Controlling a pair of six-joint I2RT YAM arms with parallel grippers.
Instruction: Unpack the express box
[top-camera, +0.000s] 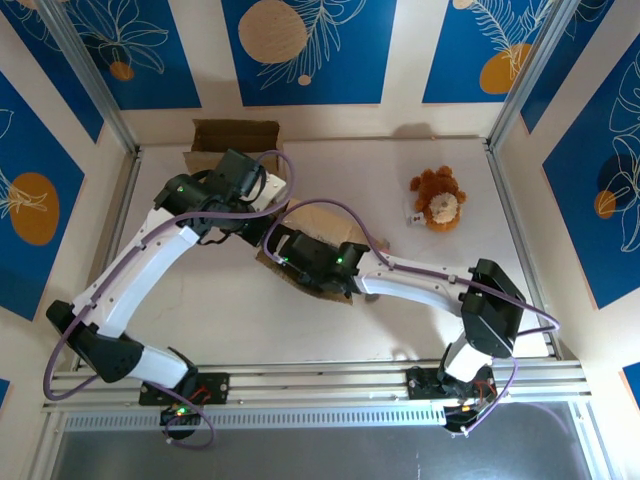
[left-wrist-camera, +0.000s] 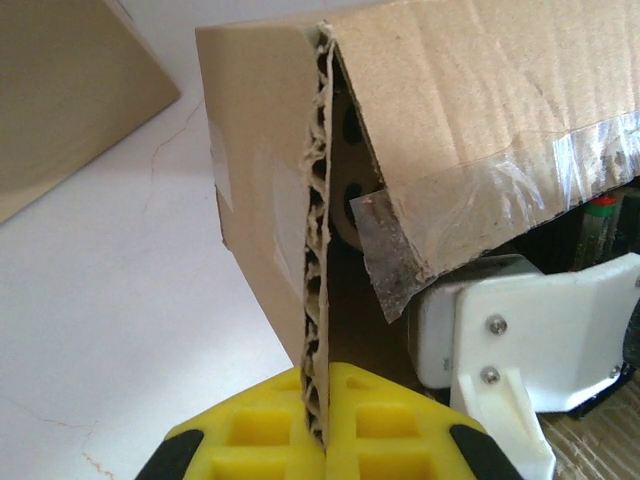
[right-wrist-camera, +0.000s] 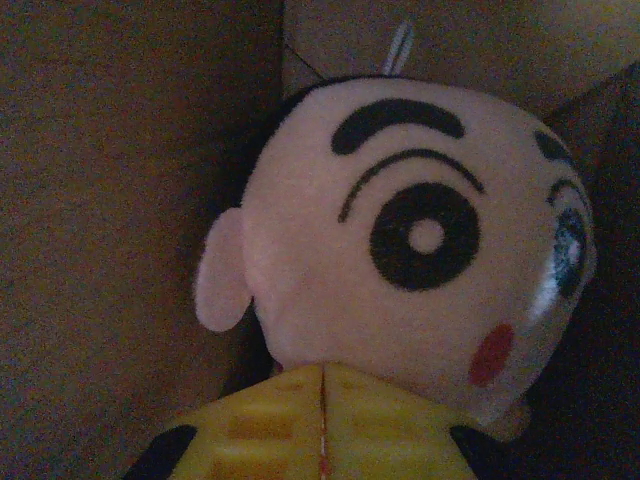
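In the middle of the table (top-camera: 200, 320), I am clamping the left gripper (left-wrist-camera: 317, 425) on the express box's (left-wrist-camera: 480, 90) cardboard flap (left-wrist-camera: 260, 150) to hold it open, while the right gripper (right-wrist-camera: 322, 425), fingers together, is resting just under the plush doll's (right-wrist-camera: 400, 230) head inside.

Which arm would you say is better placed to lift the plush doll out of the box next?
Probably the right: the right pincer sits inside the box at the plush doll, while the left pincer is clamped on the cardboard flap.
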